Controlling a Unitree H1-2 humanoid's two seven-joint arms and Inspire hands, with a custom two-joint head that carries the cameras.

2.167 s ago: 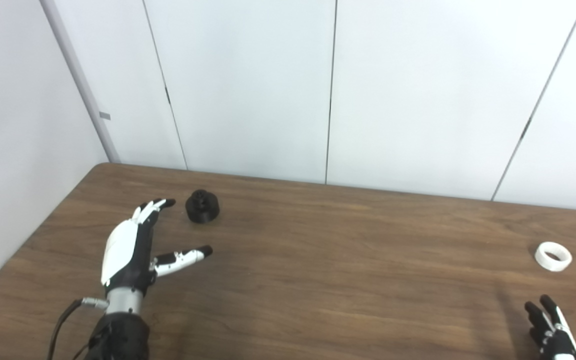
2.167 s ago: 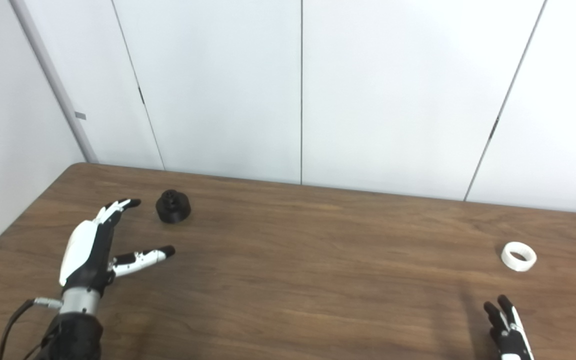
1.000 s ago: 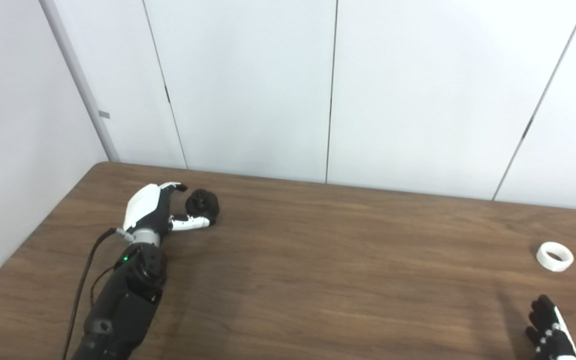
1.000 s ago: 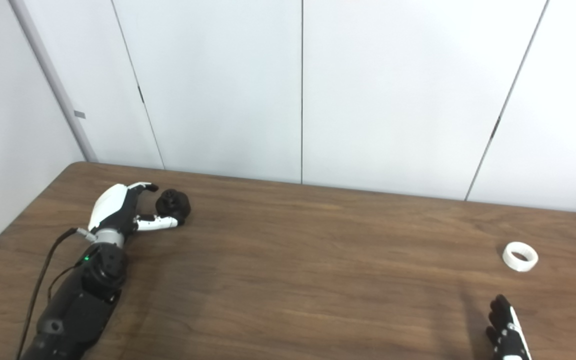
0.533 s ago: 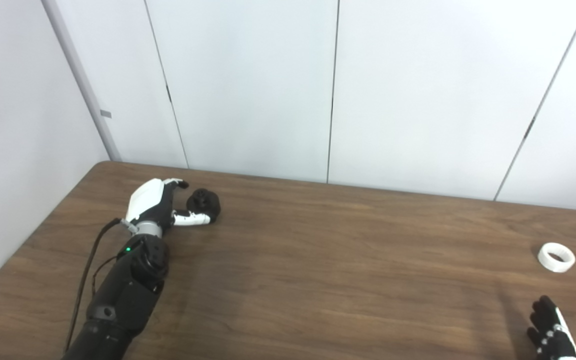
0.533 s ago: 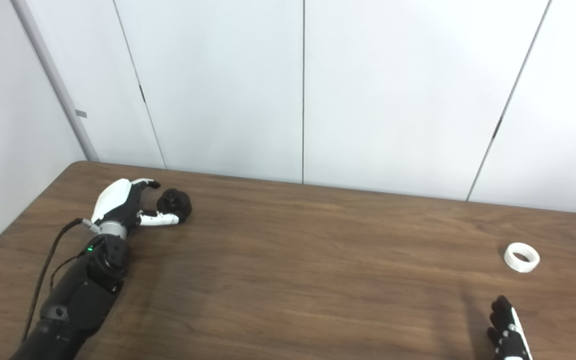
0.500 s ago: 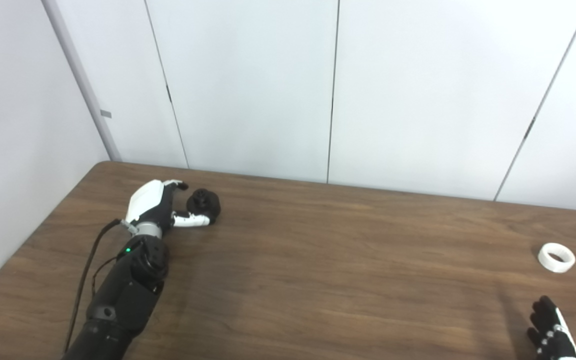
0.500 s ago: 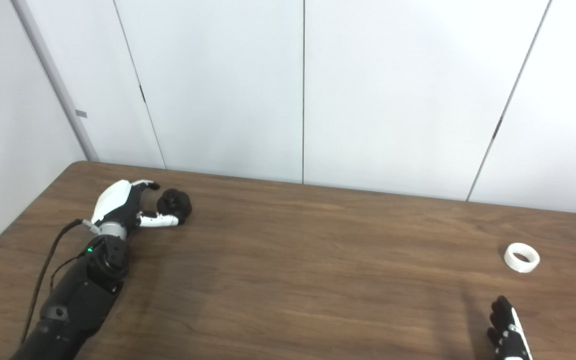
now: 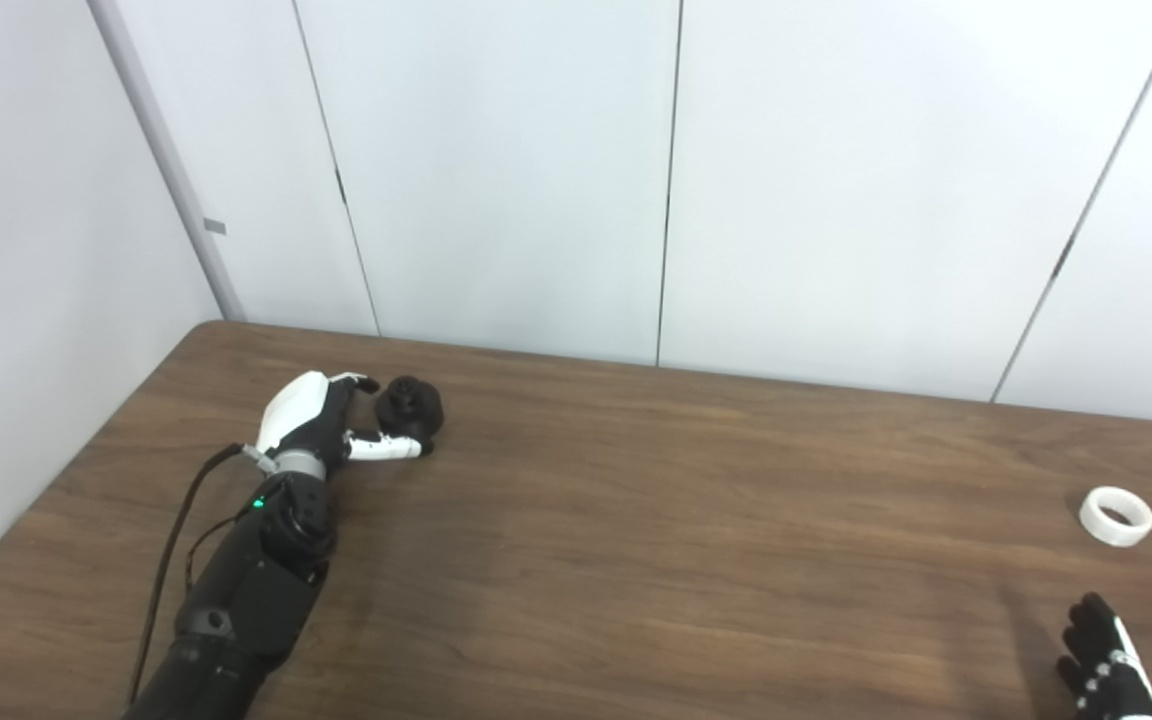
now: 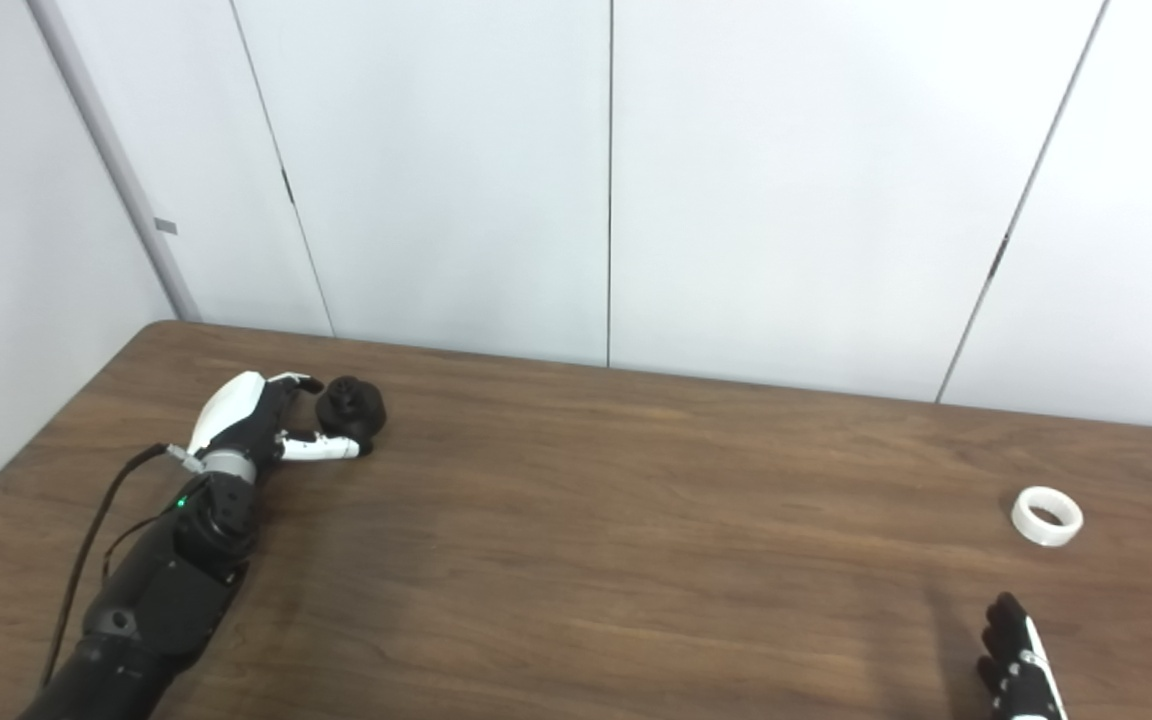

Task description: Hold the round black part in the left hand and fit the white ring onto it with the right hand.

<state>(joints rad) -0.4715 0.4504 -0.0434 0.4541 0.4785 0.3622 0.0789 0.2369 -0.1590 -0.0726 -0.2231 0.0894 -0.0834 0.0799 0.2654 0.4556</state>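
Two hands, far apart: the left hand [image 9: 321, 425], fingers spread, cups the round black part [image 9: 413, 407] at left; the white ring [image 9: 1116, 515] lies just above the right hand [image 9: 1101, 668], grip indiscernible.

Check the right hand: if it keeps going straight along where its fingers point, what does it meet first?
Probably the white ring. The right hand sits at the bottom edge, fingers pointing away up the table, and only bare wood lies between. The line may pass slightly left of the ring; depth is hard to judge.
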